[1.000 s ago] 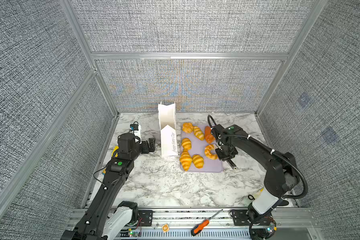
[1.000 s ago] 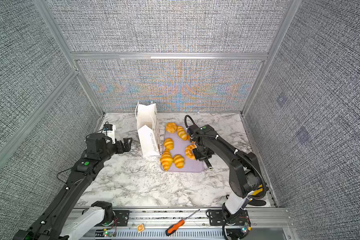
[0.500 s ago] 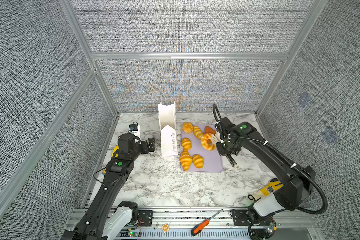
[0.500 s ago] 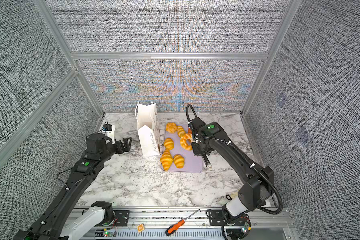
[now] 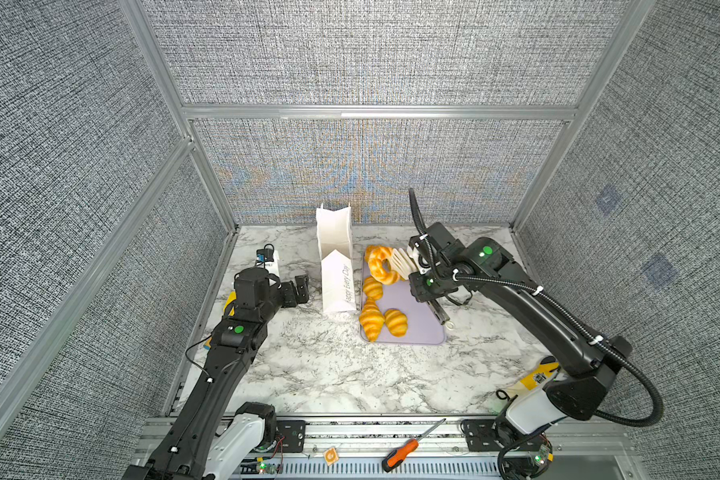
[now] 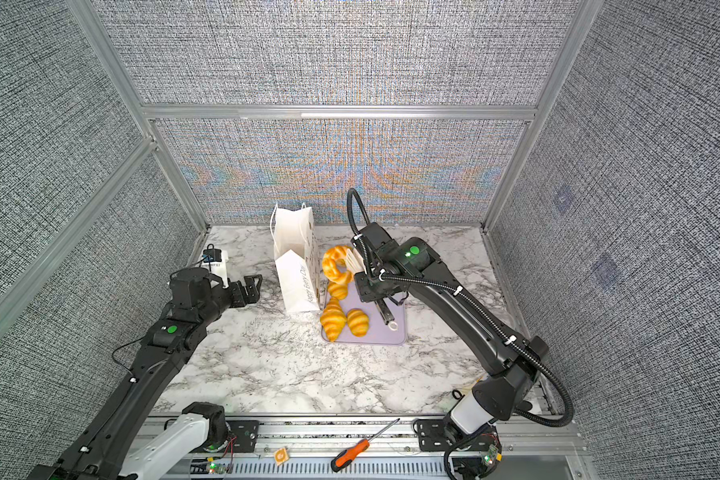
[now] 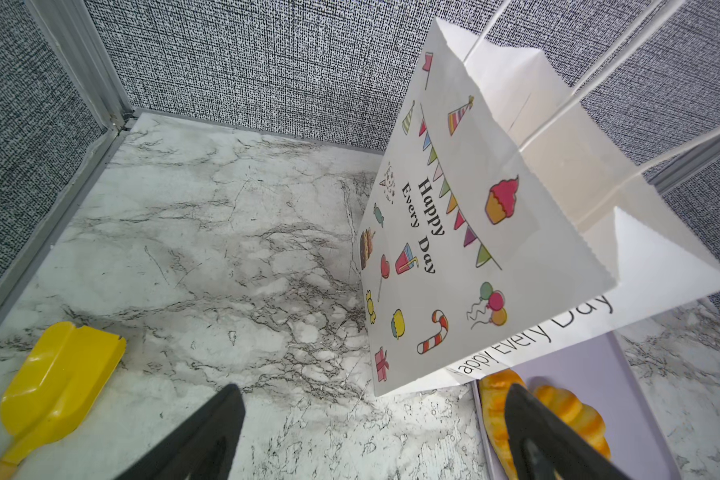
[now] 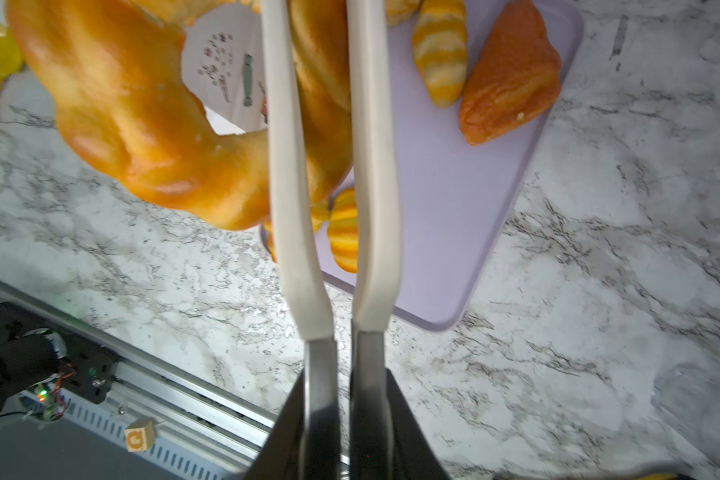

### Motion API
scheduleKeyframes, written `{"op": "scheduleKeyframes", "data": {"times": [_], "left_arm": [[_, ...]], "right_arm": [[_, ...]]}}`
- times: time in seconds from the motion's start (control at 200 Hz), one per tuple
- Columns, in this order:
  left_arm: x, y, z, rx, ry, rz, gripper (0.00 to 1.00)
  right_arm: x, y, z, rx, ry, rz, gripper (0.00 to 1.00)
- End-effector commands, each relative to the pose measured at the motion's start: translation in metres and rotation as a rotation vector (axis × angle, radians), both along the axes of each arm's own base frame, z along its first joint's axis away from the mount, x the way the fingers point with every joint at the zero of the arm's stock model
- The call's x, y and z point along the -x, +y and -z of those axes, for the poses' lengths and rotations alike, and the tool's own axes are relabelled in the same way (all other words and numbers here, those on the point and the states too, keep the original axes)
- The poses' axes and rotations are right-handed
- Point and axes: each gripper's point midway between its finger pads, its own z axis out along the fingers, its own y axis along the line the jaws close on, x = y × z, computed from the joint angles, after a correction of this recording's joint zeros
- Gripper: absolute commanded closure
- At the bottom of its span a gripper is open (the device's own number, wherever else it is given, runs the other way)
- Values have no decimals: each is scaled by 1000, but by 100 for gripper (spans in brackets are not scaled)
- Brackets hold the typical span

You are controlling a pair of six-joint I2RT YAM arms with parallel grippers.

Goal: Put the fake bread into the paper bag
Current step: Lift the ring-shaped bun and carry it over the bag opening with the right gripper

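Nearest the front, well short of the bag (image 5: 336, 270), a screwdriver (image 5: 404, 453) and a small block (image 5: 330, 456) lie on the rail. On the bag's left side the left gripper (image 5: 300, 289) hovers low, its jaws spread wide with nothing between them, pointing at the bag's pictured broad face. A yellow scoop (image 7: 59, 374) lies farther left of the bag. On the bag's right side the lilac tray (image 5: 420, 332) lies just beside its foot, with two croissants (image 5: 371, 320) at the near end and a third next to the bag's base. The right gripper (image 8: 344, 399) is clamped on the metal handles of white tongs (image 8: 375, 166), and the tong tips pinch one side of the ring (image 5: 381, 264). The ring hangs beyond the gripper, clear of the tray, just right of the bag's upper part and not over its open mouth. A striped croissant (image 8: 441, 54) and a dark pastry (image 8: 512, 75) lie at the tray's far end.
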Motion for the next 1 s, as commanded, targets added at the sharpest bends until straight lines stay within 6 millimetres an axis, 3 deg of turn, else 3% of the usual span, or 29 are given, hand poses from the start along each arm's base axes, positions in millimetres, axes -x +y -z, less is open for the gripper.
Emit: {"op": "scheduleKeyframes", "data": {"times": [0.0, 0.195, 0.505, 0.815, 0.996], "left_arm": [[0, 3, -2, -3, -10, -13, 1], [1, 3, 0, -6, -7, -13, 1], [3, 3, 2, -4, -3, -12, 1], [4, 2, 2, 1, -6, -5, 1], [5, 2, 1, 1, -9, -2, 1]], "right_arm": [[-4, 24, -17, -80, -43, -17, 74], [-1, 65, -41, -172, -90, -97, 74], [3, 109, -72, -284, -161, -172, 74], [-15, 137, -83, -317, -221, -218, 74], [-35, 140, -84, -294, -273, -230, 74]]}}
